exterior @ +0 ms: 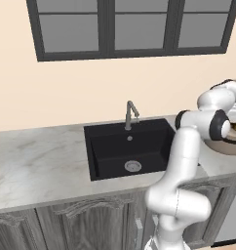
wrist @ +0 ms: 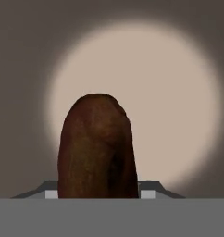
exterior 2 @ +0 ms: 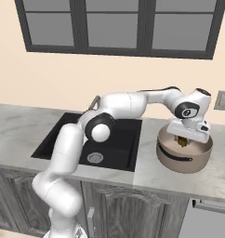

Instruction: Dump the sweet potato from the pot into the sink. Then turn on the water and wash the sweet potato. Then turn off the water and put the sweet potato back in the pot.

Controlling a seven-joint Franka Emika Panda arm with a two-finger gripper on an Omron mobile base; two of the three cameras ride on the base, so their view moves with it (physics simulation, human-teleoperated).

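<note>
The tan pot (exterior 2: 185, 158) stands on the counter right of the black sink (exterior 2: 115, 137). My gripper (exterior 2: 182, 138) reaches down into the pot's mouth, its jaws closed on the orange-brown sweet potato (exterior 2: 181, 141). In the hand view the sweet potato (wrist: 96, 148) rises between my fingertips (wrist: 148, 193), with the pot's pale round floor (wrist: 178, 92) behind it. From the left base view the pot (exterior: 231, 147) sits at the right edge, partly hidden by my arm. The sink (exterior: 129, 146) holds nothing but its silver drain (exterior: 133, 166). No water runs from the grey faucet (exterior: 131, 114).
A marble counter (exterior: 37, 161) stretches left of the sink. Dark-framed windows (exterior: 129, 27) sit above the back wall. Grey cabinet doors (exterior: 90, 227) run below the counter. A wall outlet (exterior 2: 222, 100) is behind the pot.
</note>
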